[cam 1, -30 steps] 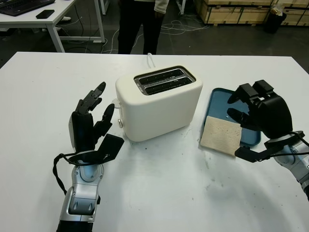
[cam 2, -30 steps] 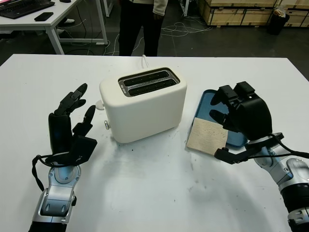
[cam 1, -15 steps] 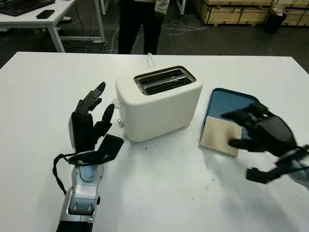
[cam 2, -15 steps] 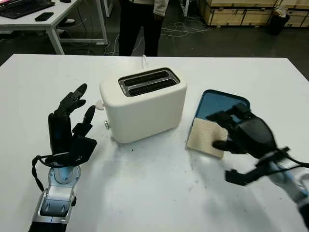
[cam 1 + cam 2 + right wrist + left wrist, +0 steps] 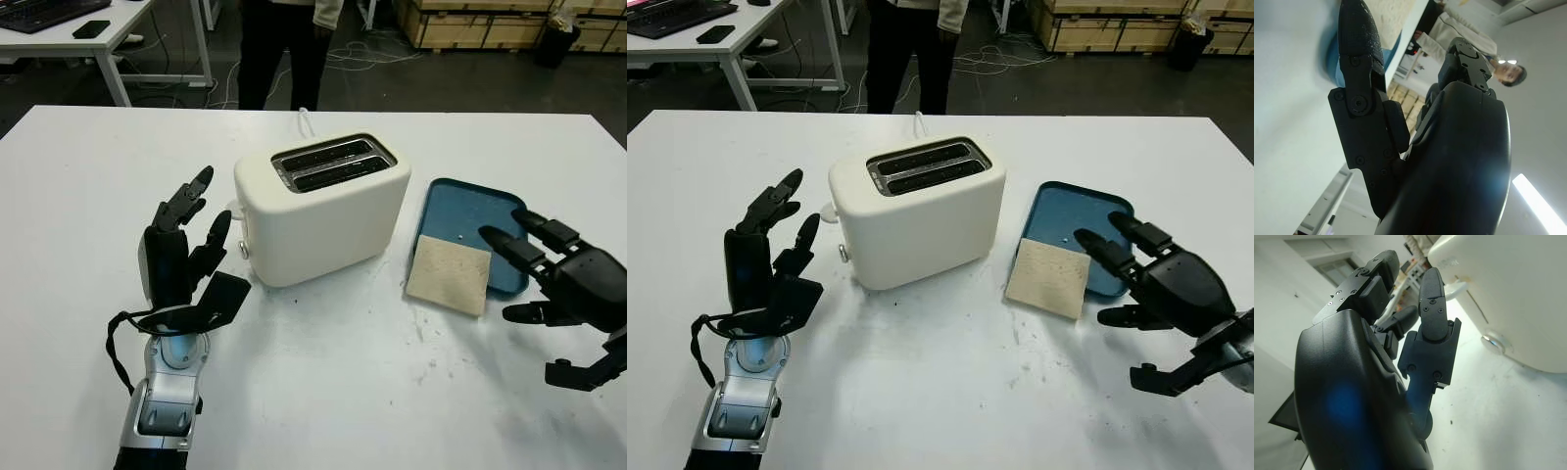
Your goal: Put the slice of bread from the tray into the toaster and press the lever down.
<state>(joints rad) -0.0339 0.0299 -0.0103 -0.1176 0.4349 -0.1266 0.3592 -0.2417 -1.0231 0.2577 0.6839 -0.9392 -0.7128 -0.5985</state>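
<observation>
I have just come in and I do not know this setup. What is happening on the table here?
A humanoid robot is set to put bread in a toaster. The slice of bread lies half on the blue tray, beside the white toaster, whose slots are empty. The right hand is open beside the slice, holding nothing. The left hand is open, left of the toaster.

One white toaster stands on one white table, and it has two slots in its top. One blue tray carries one slice of bread (partly over the tray's near edge). Two black robot hands show, the left hand and the right hand, and one person stands behind the table.
</observation>
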